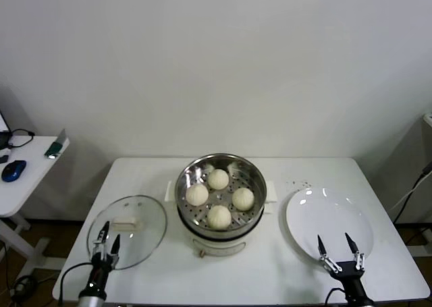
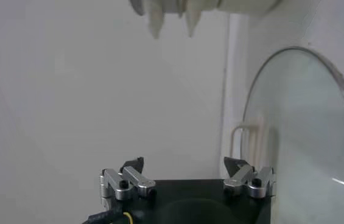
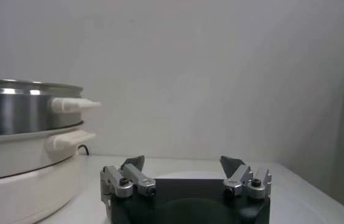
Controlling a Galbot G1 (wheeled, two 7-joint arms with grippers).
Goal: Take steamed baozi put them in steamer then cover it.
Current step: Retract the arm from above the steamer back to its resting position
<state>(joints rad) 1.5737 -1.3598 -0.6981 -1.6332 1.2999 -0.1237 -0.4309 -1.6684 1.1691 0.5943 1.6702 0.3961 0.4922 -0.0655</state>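
Several cream-white steamed baozi [image 1: 219, 179] lie inside the shiny steamer [image 1: 186, 173], which sits on its white cooker base at the table's middle. The steamer [image 3: 19, 112] also fills one side of the right wrist view. The glass cover [image 1: 138, 243] with its white handle [image 1: 125, 222] rests flat on the table to the steamer's left. My left gripper [image 1: 109, 233] hovers open over the cover's near edge, and the cover [image 2: 305, 140] shows beside it in the left wrist view. My right gripper [image 1: 335, 241] stands open over the near rim of the white plate [image 1: 331, 209].
The white plate holds nothing and lies right of the steamer. A side desk [image 1: 27, 175] with a blue mouse [image 1: 13, 169] stands at the far left, beyond the table's edge. A white wall lies behind.
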